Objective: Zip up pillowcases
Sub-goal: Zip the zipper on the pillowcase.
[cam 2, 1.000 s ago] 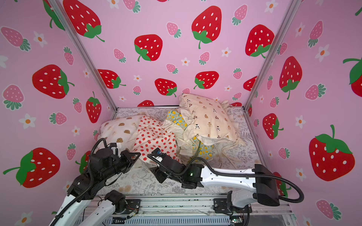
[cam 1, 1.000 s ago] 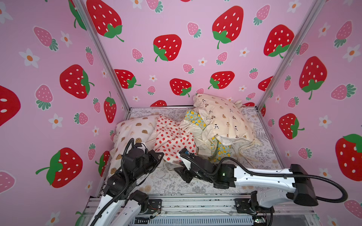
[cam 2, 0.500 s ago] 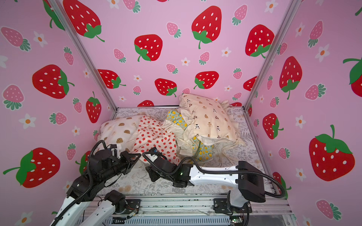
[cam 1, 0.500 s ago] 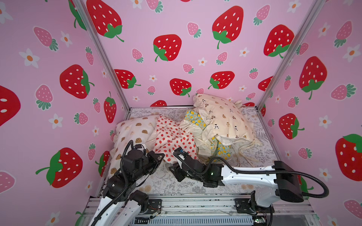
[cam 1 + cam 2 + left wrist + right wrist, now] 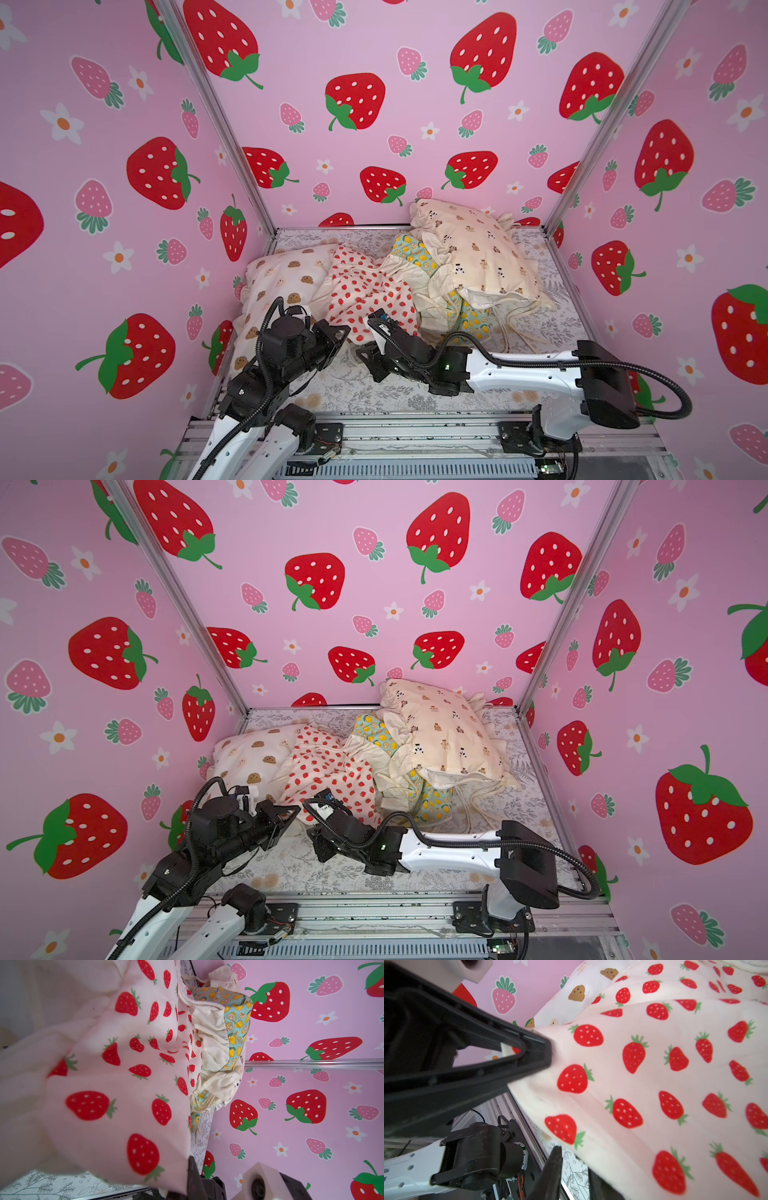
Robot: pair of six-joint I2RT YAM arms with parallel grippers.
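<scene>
**At the near edge: both arms on the strawberry pillowcase**

Nearest you is the metal rail, with both arm bases bolted on it. Past that, a fern-print sheet covers the surface.

Your left gripper sits high over the sheet. Its jaws are together, clamped on the near corner of the strawberry pillowcase. The right wrist view shows the fabric bunched to a point at the jaw tips.

Your right gripper is just beside it at the same near hem, with the arm reaching across from the right side. In the right wrist view its jaws stand a little apart. The sheet shows through the gap and the hem lies right at them. You can't tell whether any cloth is between them.

The strawberry pillowcase lies crumpled mid-surface, its near edge raised off the sheet in both wrist views. Left of it and touching is the cookie-print pillowcase, stuffed, along the left wall. Right of it is the lemon pillowcase, teal and yellow with a cream ruffle, partly buried.

On top of the lemon one sits the bear-print pillowcase, cream, ruffled and puffy, toward the back right corner. Loose cream cords lie by its near edge on the sheet. Behind everything are pink strawberry-print walls.
</scene>
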